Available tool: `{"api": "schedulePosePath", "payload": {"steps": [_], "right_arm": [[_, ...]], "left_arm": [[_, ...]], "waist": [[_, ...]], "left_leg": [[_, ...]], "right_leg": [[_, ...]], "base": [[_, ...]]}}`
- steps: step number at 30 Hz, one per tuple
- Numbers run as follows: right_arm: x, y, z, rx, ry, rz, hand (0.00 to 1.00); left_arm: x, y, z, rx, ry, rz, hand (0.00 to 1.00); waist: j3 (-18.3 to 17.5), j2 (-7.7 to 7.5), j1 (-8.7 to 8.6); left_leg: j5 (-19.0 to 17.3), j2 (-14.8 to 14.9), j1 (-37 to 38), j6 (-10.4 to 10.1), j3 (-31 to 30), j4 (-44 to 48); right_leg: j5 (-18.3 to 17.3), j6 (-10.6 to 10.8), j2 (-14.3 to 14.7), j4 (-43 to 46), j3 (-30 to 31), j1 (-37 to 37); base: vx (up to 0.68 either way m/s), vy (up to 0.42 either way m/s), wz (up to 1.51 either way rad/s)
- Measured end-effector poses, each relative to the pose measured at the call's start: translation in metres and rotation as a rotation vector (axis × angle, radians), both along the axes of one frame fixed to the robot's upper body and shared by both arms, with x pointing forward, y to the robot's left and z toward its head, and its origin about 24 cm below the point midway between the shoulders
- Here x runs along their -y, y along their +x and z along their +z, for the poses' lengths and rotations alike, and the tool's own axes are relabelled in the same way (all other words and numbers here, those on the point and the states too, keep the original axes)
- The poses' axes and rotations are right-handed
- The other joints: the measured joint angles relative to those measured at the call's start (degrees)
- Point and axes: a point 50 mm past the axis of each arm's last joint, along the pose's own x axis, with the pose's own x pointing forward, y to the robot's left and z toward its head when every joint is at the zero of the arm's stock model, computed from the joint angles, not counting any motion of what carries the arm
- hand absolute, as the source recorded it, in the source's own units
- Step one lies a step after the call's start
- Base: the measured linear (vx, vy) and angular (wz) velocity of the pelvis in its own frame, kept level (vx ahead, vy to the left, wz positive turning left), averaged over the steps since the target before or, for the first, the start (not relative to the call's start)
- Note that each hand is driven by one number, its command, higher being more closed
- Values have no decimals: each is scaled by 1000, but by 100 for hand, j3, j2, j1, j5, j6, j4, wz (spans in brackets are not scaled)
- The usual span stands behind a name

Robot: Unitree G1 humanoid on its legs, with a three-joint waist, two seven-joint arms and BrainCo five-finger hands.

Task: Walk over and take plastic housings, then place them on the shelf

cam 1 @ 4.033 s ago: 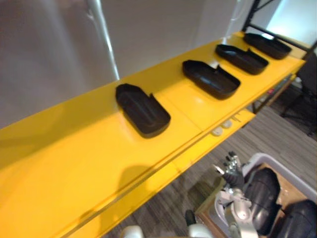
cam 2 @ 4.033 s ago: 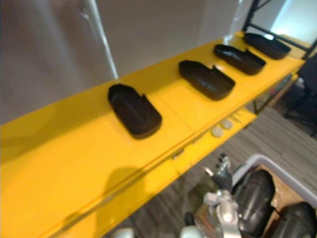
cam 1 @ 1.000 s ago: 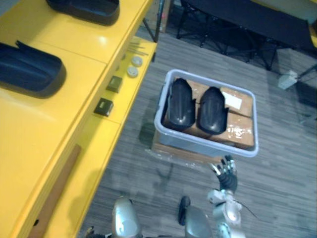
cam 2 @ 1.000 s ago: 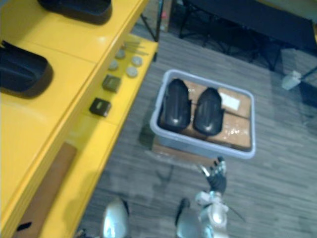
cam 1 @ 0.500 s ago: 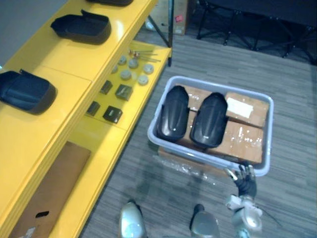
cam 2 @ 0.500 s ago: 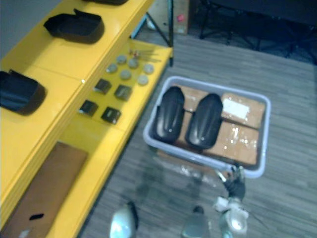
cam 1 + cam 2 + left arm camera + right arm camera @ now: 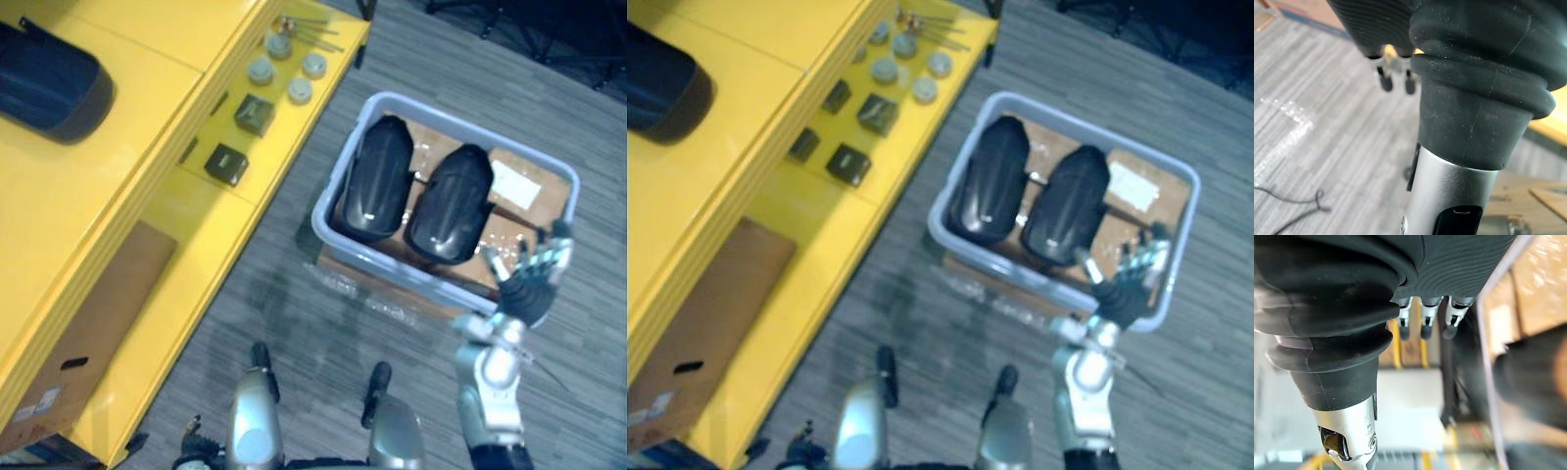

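The yellow shelf (image 7: 118, 176) runs along the 9 o'clock side. One black plastic housing (image 7: 49, 83) lies on its top level at 10 o'clock, and a flat cardboard sheet (image 7: 88, 323) lies on its lower ledge at 8 o'clock. On the floor at 2 o'clock stands a grey bin (image 7: 392, 272). It holds two more housings side by side on brown cardboard. The left housing (image 7: 375, 191) and the right housing (image 7: 451, 204) are glossy black, long rounded shells lying hump up.

The right hand (image 7: 529, 284) hangs at the bin's 4 o'clock corner with its fingers spread wide and holds nothing. Whether it touches the rim I cannot tell. The left hand (image 7: 1371, 24) hangs low over the floor, open and empty.

Dark square blocks (image 7: 226, 163) and round discs (image 7: 260, 70) sit on the ledge at 11 o'clock.
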Motion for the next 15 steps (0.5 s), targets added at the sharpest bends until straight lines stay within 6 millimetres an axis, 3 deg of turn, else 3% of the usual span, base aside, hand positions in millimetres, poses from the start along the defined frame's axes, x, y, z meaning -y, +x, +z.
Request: {"api": "schedulePosePath", "payload": {"steps": [3,7,12,13,15], "right_arm": [[25,24,10,-52,64,-142,0],[66,47,10,-177,182,-219,0],[118,65,25,-286,215,-269,0],[138,64,43,-282,228,-306,0],[152,62,55,-285,238,-349,0]], "left_arm": [[0,2,1,4,1,-4,0],[1,6,2,13,14,11,0],[12,12,-2,6,-48,78,0],[18,16,-3,9,-72,75,0],[22,19,-3,18,-92,72,0]], "waist": [[13,3,118],[38,37,299],[243,379,378],[347,613,437],[403,751,487]], "left_leg": [[14,6,-176,16,-139,102],[14,6,-387,17,-271,191],[69,-92,-767,92,-499,315],[82,-123,-916,112,-594,388],[119,-141,-1046,127,-644,407]], "right_leg": [[32,13,40,11,-63,-29],[33,13,68,23,-83,-128],[35,11,28,158,-156,-350],[35,12,5,239,-233,-433],[34,14,-9,292,-265,-547]], "base": [[-20,4,22],[-21,-1,14],[-57,24,22],[-69,23,20],[-77,24,16]]}}
